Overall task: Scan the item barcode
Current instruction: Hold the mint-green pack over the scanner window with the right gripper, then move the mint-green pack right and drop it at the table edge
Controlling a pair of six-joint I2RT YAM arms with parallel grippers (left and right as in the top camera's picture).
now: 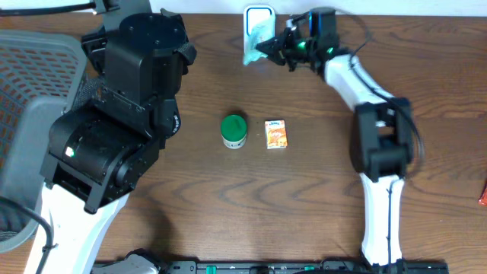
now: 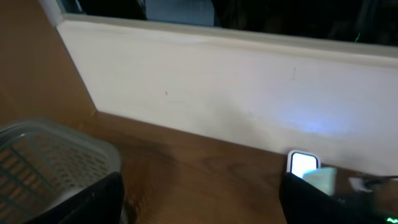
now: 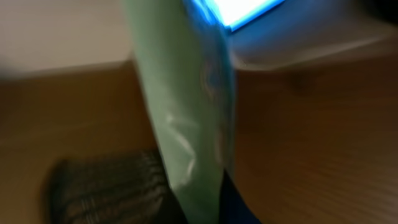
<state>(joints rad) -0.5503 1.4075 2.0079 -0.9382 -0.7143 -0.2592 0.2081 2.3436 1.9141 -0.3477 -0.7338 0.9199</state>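
Observation:
A pale green packet (image 1: 255, 47) is the item, and my right gripper (image 1: 272, 47) is shut on it at the back of the table. The packet hangs just in front of the white scanner (image 1: 259, 17) with its lit blue window. In the right wrist view the packet (image 3: 186, 124) rises from my shut gripper (image 3: 208, 205) toward the scanner's blue glow (image 3: 239, 9). My left gripper (image 2: 199, 202) is open with nothing between its fingers, far to the left. It looks toward the scanner (image 2: 303, 163) and the packet (image 2: 322, 179).
A green-lidded jar (image 1: 233, 129) and a small orange box (image 1: 275, 135) stand mid-table. A grey mesh basket (image 1: 38, 68) fills the left side, also seen in the left wrist view as a basket (image 2: 50, 162). A white wall (image 2: 217, 87) borders the back. A red object (image 1: 483, 190) lies at the right edge.

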